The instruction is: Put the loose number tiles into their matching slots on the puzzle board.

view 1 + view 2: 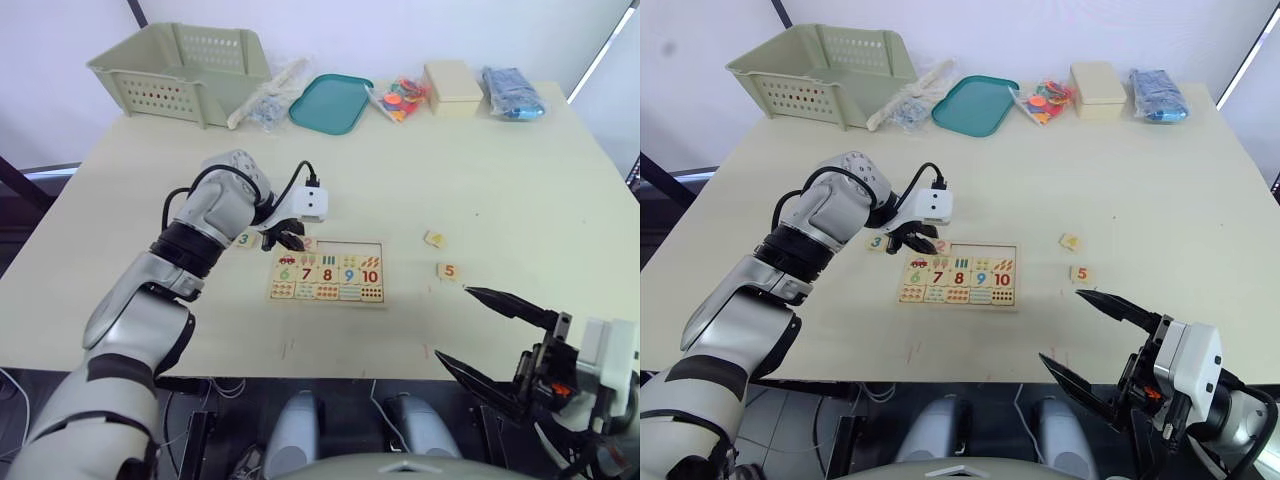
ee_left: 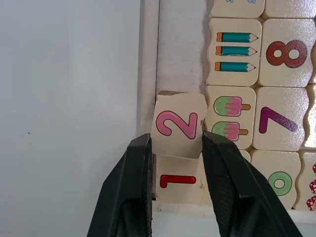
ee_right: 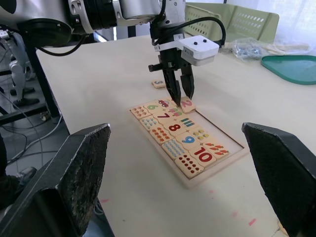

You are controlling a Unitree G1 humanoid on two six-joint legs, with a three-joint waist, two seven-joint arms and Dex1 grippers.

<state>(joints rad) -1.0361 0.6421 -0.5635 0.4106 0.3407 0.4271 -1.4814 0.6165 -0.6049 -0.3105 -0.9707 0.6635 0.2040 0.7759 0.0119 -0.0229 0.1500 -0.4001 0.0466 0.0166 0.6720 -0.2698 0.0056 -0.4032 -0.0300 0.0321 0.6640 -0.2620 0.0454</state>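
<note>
Your table [image 1: 500, 170] carries everything here. At its far edge sit a pale green basket [image 1: 185, 68], a teal tray [image 1: 331, 102], a clear bag of colourful pieces [image 1: 400, 98], a cream box [image 1: 452, 86] and a blue bundle [image 1: 512, 92].

Nearer you, the puzzle board [image 1: 327, 272] lies flat, with numbers 6 to 10 and the counting pictures filled in. Its row of slots [image 2: 180, 74] runs along the board's far edge; the left wrist view shows the 1 tile [image 2: 177, 181] seated in the end slot and bare wood further along the row.

Your left gripper [image 2: 175, 163] points down over the board's far left corner. Its fingers [image 2: 223, 168] stand on either side of the 2 tile [image 2: 177, 124], which sits tilted, overlapping the 1 tile and not flat in its slot.

Your right gripper [image 1: 1075, 330] is held level above the table's near right part, fingers spread wide and empty.

The 3 tile [image 1: 245, 238] lies just left of the board. The 5 tile [image 1: 449, 271] and another loose tile [image 1: 434, 239] lie to the board's right, apart from it.
</note>
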